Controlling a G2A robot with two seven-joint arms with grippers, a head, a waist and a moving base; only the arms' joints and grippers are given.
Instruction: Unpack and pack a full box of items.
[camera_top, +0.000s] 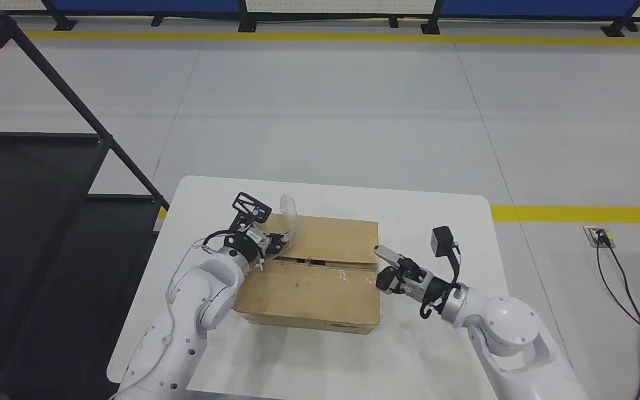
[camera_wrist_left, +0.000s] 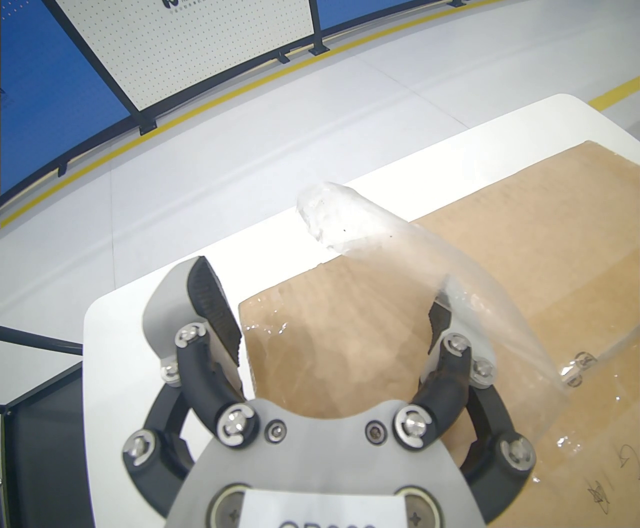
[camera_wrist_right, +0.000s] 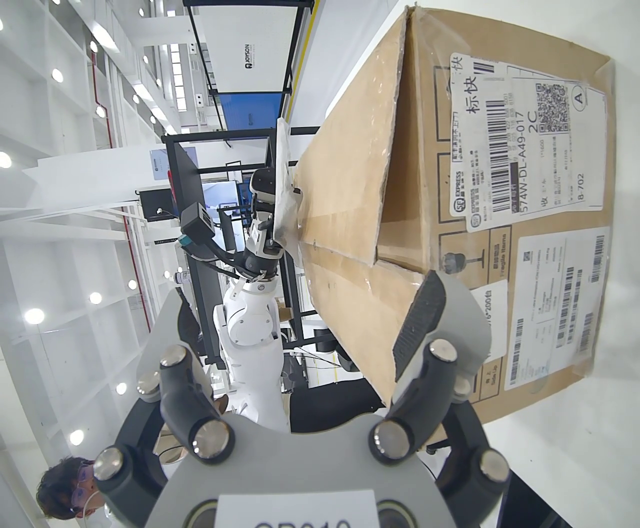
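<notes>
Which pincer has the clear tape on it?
The left pincer: the tape strip rising off the box lies against one finger. The right pincer, at the box's labelled end, is bare.

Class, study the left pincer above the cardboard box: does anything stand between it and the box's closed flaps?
Only a clear tape strip, lifted off the cardboard box at its seam, which curls past one finger of the open left pincer; nothing else visible.
</notes>
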